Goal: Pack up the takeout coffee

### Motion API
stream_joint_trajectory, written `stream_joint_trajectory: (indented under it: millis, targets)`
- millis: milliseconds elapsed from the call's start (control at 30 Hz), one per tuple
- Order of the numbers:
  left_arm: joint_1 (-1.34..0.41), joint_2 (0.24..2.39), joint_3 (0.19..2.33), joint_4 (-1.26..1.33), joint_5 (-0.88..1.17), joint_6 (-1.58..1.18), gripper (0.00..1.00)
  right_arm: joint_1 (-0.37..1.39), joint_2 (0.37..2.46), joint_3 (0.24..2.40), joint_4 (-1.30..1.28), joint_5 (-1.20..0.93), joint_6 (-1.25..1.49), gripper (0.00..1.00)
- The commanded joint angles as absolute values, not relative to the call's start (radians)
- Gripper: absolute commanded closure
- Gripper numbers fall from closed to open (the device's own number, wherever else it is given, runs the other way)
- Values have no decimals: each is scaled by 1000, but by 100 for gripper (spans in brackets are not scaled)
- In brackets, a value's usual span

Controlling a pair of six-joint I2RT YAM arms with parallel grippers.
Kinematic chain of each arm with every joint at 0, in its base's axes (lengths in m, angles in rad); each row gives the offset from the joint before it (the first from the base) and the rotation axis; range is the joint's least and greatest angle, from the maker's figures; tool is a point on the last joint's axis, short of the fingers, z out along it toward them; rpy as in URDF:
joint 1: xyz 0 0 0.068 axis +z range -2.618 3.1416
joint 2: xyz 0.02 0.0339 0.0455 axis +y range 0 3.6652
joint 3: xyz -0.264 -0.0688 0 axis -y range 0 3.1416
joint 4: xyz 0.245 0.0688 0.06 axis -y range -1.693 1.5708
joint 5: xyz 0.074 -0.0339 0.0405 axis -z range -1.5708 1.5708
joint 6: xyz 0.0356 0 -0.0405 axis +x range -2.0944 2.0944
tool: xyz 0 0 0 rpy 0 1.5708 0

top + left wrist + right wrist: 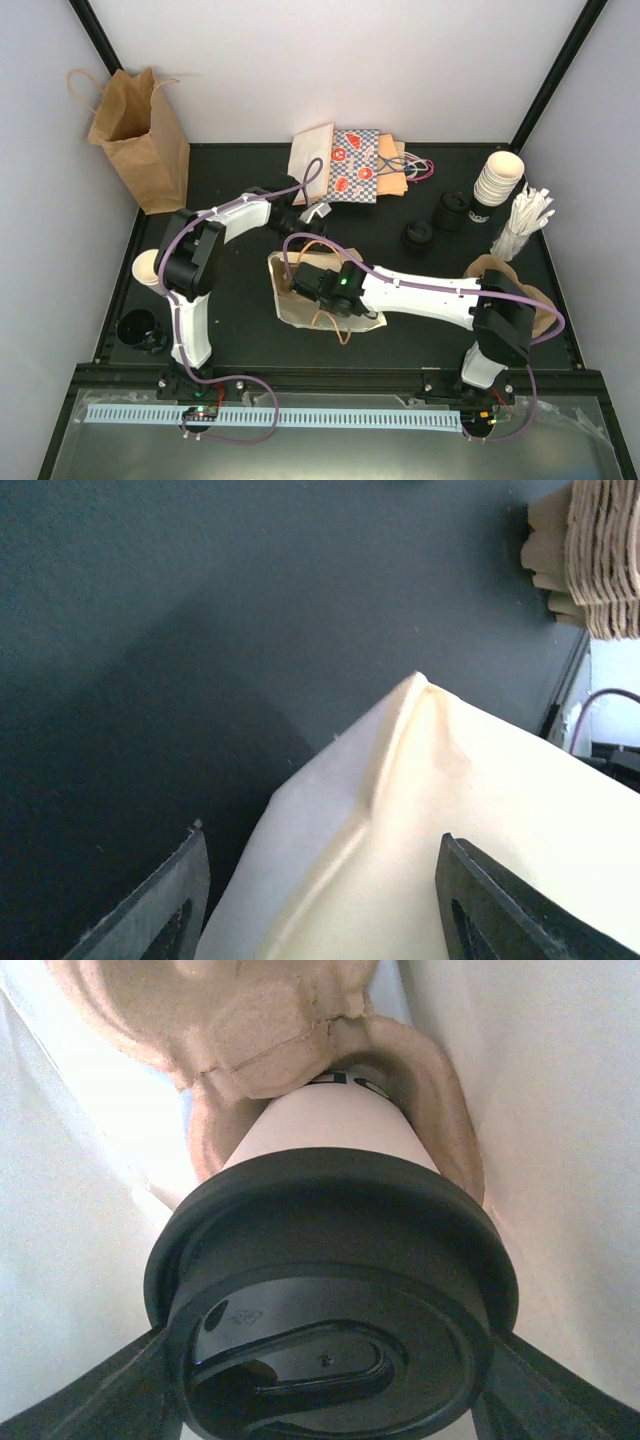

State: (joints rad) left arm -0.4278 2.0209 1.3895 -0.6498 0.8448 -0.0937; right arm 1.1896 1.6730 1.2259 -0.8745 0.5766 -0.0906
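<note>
A white paper coffee cup [320, 1125] with a black lid [330, 1290] sits in a brown pulp carrier [250, 1030] inside the cream handled bag [300, 305], which stands upright mid-table. My right gripper [318, 284] reaches into the bag's mouth, its fingers [95, 1395] open at the sides of the lid. My left gripper [316, 212] is open at the bag's far edge, and a raised cream corner of the bag [420, 810] lies between its fingers [165, 905]. A stack of white cups [498, 180] stands at the back right. Another cup [148, 268] stands by the left arm.
A brown paper bag [140, 140] stands upright at the back left. Patterned flat bags [350, 165] lie at the back centre. Black lids [450, 212] and white sticks [525, 225] are at the right, above pulp carriers [500, 268]. A black lid [140, 332] lies at the near left.
</note>
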Motion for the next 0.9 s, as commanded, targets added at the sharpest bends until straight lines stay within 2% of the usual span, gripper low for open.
stream_joint_trajectory:
  millis: [0,33,67,300,467,633,733,867]
  targets:
    - [-453,1938,1381,-765,931,-85,34,1188,1658,1269,-1066,452,-75,17]
    - [-451,1934,1379,-769,932,-83,34,1190,1651,1285,-1093,455,-60,2]
    - [-451,1932,1378,-770,934,-82,34,1190,1646,1303,-1112,456,-44,0]
    - [-451,1917,1361,-768,941,-81,34,1203,1621,1399,-1202,413,-36,0]
    - [-450,1905,1353,-786,936,-66,31,1208,1626,1466,-1283,306,-54,0]
    - [-440,1878,1316,-788,891,-60,19,1208,1631,1496,-1342,225,-45,0]
    - [-411,1844,1289,-771,848,-83,2,1209,1642,1505,-1350,177,-48,0]
    - [-350,1766,1272,-749,780,-117,1,1209,1669,1507,-1335,192,-42,0]
